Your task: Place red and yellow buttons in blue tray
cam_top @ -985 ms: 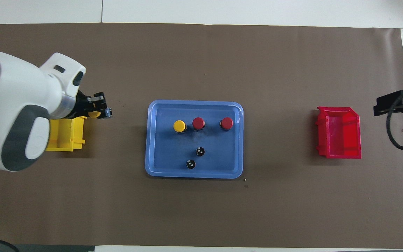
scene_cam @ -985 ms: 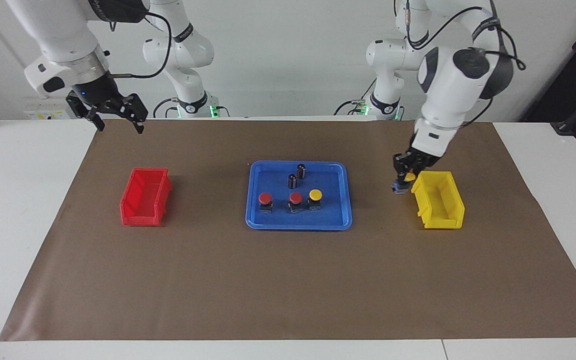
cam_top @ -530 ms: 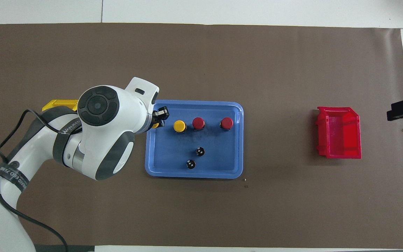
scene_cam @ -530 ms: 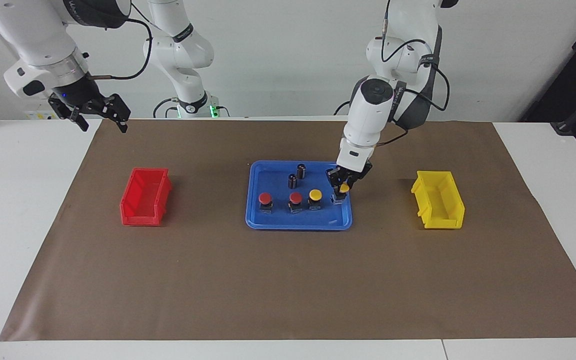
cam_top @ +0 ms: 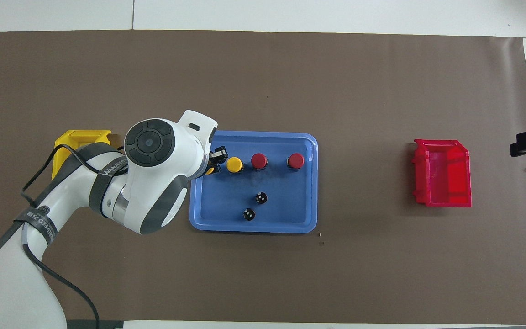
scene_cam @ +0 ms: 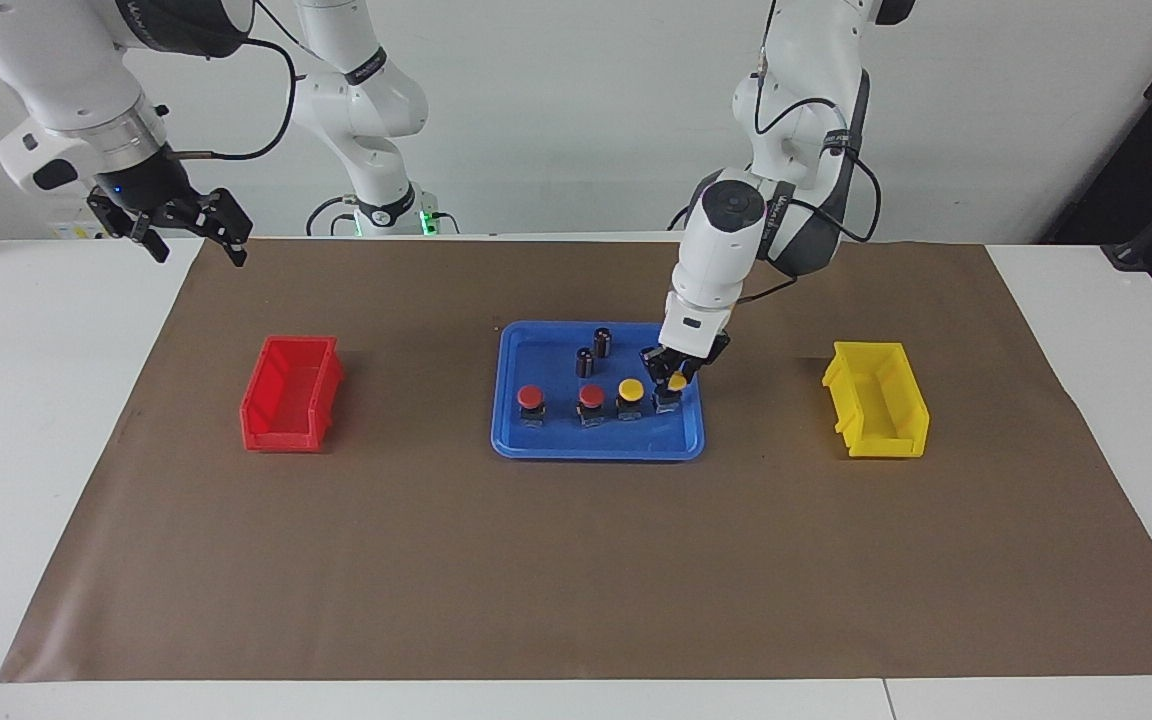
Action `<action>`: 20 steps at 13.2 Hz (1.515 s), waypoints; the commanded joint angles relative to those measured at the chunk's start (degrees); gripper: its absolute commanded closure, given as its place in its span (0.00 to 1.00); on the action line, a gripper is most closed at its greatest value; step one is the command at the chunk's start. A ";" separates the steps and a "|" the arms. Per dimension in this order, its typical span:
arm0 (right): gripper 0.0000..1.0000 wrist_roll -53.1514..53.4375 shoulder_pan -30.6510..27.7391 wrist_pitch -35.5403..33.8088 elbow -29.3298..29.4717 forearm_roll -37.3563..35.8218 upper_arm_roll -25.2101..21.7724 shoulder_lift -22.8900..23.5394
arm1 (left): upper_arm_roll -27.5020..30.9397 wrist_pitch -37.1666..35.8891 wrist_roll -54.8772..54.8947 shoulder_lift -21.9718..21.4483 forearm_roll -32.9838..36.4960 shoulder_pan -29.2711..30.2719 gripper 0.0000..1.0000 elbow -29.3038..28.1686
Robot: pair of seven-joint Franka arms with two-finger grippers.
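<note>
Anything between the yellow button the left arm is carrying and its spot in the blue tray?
Nothing visible. The left end effector holds the yellow button already over the blue tray, at the bare end beside the other yellow button.

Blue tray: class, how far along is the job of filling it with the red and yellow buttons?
Nearly finished. The blue tray already holds two red buttons and one yellow button. The left gripper is shut on the last yellow button, low over the tray. Only its release remains. The right gripper waits open.
</note>
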 commanded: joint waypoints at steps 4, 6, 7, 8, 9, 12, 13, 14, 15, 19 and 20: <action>0.00 -1.29 -0.90 0.82 -1.00 0.45 0.56 -0.77 | 0.71 1.52 0.79 -0.68 0.94 0.38 0.32 -2.14; 0.00 -1.29 -0.81 0.73 -1.00 0.36 0.56 -0.77 | 0.80 2.83 0.62 -0.50 0.94 0.47 0.24 -1.70; 0.00 -1.29 -0.81 0.64 -1.00 0.36 0.48 -0.85 | 0.89 2.23 0.62 -0.41 0.94 0.47 0.16 -0.74; 0.00 -1.29 -0.81 0.55 -1.00 0.36 0.48 -0.86 | 0.98 1.35 0.79 -0.50 0.94 0.47 0.11 0.05; 0.00 -1.29 -0.90 0.46 -1.00 0.36 0.48 -0.86 | 1.15 -0.31 0.97 -0.94 1.29 0.47 0.00 0.93; 0.00 -1.29 -0.81 0.38 -1.00 0.36 0.48 -0.86 | 1.15 -14.50 8.04 -2.44 2.61 3.01 0.00 9.16; 0.00 -1.29 -0.81 0.38 -1.00 0.36 0.48 -0.86 | 1.24 -20.57 11.48 -2.09 2.52 3.80 0.00 13.12; 0.00 -1.29 -0.81 0.38 -1.00 0.27 0.48 -0.94 | 1.24 -25.07 13.78 -2.17 2.52 5.20 0.00 16.20; 0.00 -1.29 -0.81 0.38 -1.00 0.27 0.48 -0.94 | 1.24 -27.20 17.54 -2.87 2.52 7.48 0.00 17.80; 0.00 -1.20 -0.99 0.20 -1.00 0.27 0.48 -0.94 | 1.68 -38.08 28.19 -6.39 2.25 15.83 0.00 25.78; 0.00 -1.20 -0.99 0.03 -1.00 0.27 0.48 -0.94 | 1.59 -41.69 33.18 -6.39 2.08 18.90 0.00 28.25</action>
